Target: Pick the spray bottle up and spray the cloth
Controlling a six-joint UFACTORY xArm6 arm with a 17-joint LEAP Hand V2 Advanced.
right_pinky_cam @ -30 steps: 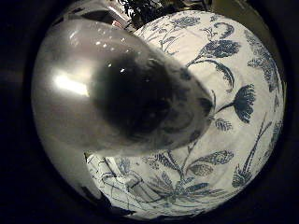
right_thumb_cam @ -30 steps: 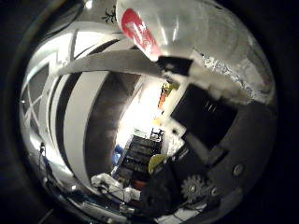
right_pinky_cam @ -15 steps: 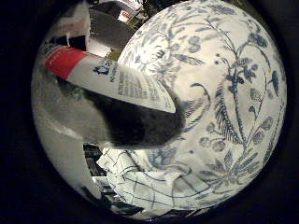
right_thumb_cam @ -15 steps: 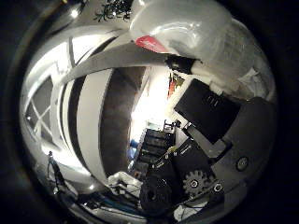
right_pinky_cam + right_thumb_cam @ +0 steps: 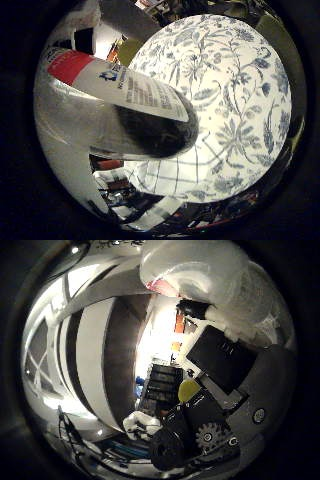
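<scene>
The hand (image 5: 220, 410) shows only as black and white geared parts in the thumb-side view; they lie close against the spray bottle (image 5: 115, 115), and whether the fingers curl fully round it cannot be told, though the bottle sits so near the palm that a grasp looks likely. The largest thing in view is the floral-covered tabletop (image 5: 235, 100), a white cover with blue flowers and leaves, filling the little-finger-side view from about twelve o'clock round to five. Next is the bottle, a clear body with a red and white label, reaching in from nine o'clock toward the centre and raised above the cover. Smallest is the checked cloth (image 5: 170, 175), white with dark grid lines, lying on the cover at about six o'clock, just past the bottle's dark end. By my reading the pick-up is done. No spray is visible, so aiming the nozzle at the cloth and squeezing the trigger remain.
</scene>
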